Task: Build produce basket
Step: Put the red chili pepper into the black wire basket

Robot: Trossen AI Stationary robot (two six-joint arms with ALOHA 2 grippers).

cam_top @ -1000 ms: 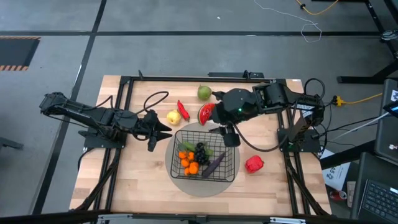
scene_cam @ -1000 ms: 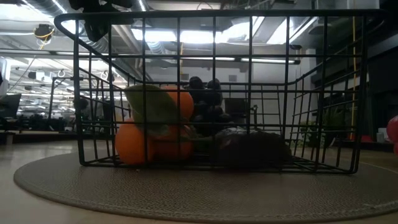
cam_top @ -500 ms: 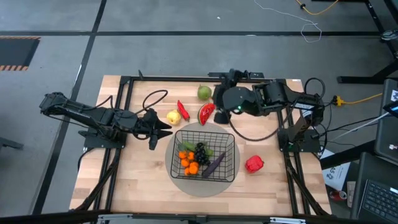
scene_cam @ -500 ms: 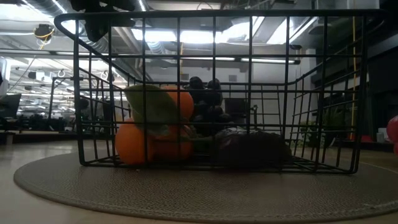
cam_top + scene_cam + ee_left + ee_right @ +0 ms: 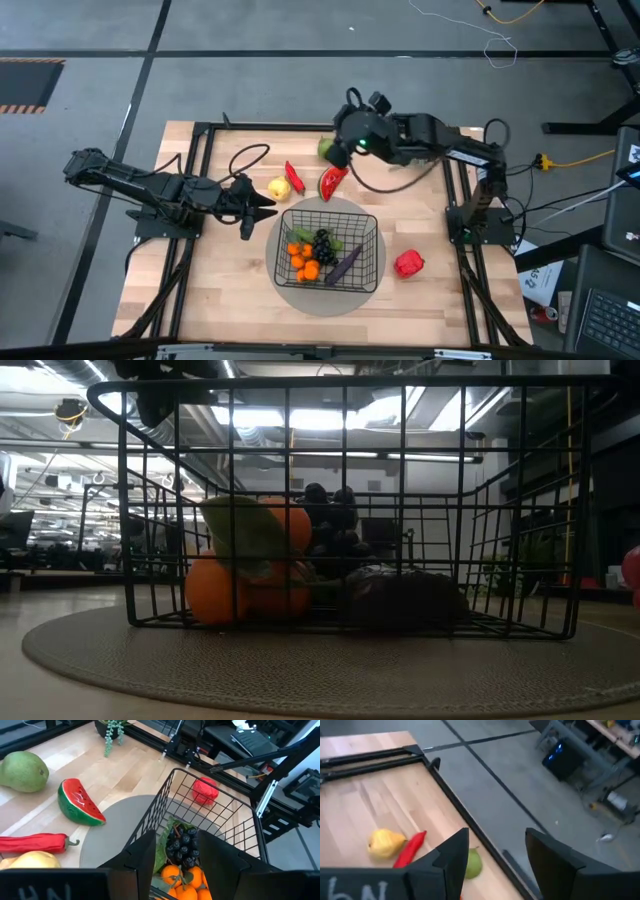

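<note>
The black wire basket (image 5: 331, 251) stands on a round grey disc (image 5: 290, 290) and holds oranges (image 5: 303, 261), dark grapes (image 5: 323, 243), a purple eggplant (image 5: 345, 265) and a green leaf. Beyond it on the table lie a lemon (image 5: 278, 187), a red chili (image 5: 294, 176), a watermelon slice (image 5: 332, 181) and a green pear (image 5: 324, 149). A red pepper (image 5: 408, 263) lies right of the basket. My right gripper (image 5: 495, 860) hangs open above the pear (image 5: 473, 863). At the basket's left rim, my left gripper (image 5: 262, 205) is open and empty.
A green sprig (image 5: 112, 731) sits near the table's far edge. Black frame rails (image 5: 200, 150) run along the table's left, right and far sides. A loose cable (image 5: 250, 158) lies at the far left. Bare wood lies in front of the disc.
My right gripper has swung from above the basket's far rim toward the table's far edge, ending over the pear. It has tipped up from pointing down and rolled, staying open. The produce and basket have kept still.
</note>
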